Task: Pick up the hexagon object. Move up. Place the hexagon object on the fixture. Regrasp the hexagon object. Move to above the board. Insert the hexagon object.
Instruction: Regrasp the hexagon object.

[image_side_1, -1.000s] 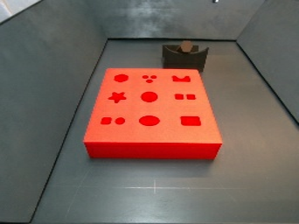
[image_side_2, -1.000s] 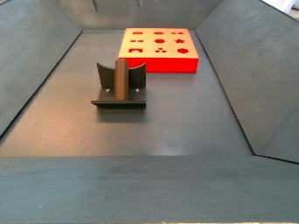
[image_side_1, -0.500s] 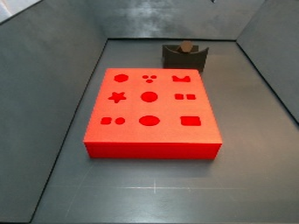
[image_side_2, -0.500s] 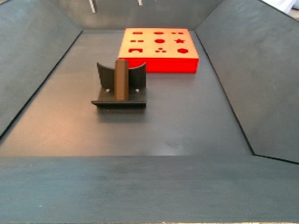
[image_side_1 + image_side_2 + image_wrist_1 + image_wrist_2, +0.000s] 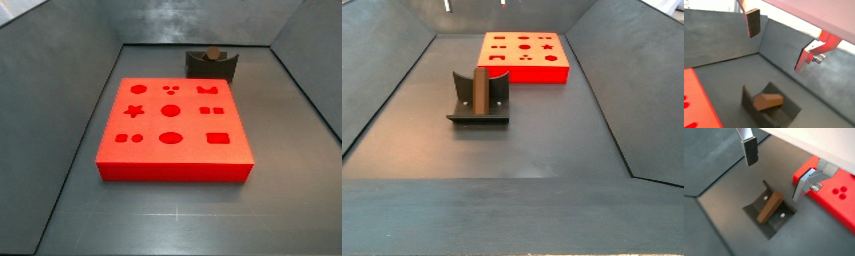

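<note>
The hexagon object, a short brown peg (image 5: 771, 208), lies in the notch of the dark fixture (image 5: 777, 223). Both show in both wrist views, peg (image 5: 767, 101) on fixture (image 5: 784, 112), and in both side views, peg (image 5: 211, 52) on fixture (image 5: 211, 68), peg (image 5: 478, 90) on fixture (image 5: 477, 112). The red board (image 5: 174, 130) with shaped cut-outs lies on the floor beside the fixture, and shows too in a side view (image 5: 525, 55). My gripper (image 5: 777, 168) is open and empty, high above the fixture. Only its fingertips (image 5: 449, 6) show at a side view's top edge.
Grey sloping walls (image 5: 67, 70) close in the floor on all sides. The board's edge (image 5: 831, 195) lies close to the fixture, and its corner (image 5: 697, 105) shows in a wrist view.
The gripper has turned and left the top edge of a side view. The peg, fixture and board have not moved.
</note>
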Robot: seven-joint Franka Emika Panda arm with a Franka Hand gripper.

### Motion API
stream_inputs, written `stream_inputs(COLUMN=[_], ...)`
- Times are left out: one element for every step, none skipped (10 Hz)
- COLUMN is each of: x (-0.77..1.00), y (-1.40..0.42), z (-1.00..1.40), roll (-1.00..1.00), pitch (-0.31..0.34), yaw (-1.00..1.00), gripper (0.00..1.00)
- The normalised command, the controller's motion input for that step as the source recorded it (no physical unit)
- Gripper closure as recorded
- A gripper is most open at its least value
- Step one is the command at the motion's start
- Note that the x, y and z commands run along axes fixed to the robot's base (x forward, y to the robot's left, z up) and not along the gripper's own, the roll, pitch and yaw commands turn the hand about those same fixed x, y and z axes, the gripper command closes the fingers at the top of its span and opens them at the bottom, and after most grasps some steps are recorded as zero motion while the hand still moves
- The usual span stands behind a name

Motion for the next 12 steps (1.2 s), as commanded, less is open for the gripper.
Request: stream_inputs(x=[0.01,0.02,0.03,0.05,0.06,0.07,0.08,0.09,0.09,0.07,0.03,0.03], y=[-0.02,-0.02,-0.03,-0.03,-0.03,-0.04,-0.04,-0.04,-0.03,-0.03,0.08,0.08], z=[-0.01,-0.01,-0.01,-0.01,-0.01,-0.01,-0.01,-0.02,-0.01,-0.01,-1.0,-1.0], roll=[1.0,1.0,1.0,1.0,1.0,0.88,0.75,0.48,0.33,0.22,0.25,0.23], pitch=[-0.014,0.0,0.008,0.035,0.061,0.101,0.113,0.131,0.129,0.108,0.082,0.059], yaw=[0.01,0.02,0.02,0.02,0.03,0.05,0.05,0.08,0.1,0.12,0.16,0.17], gripper=[0.0,0.0,0.0,0.0,0.0,0.0,0.0,0.0,0.0,0.0,0.0,0.0])
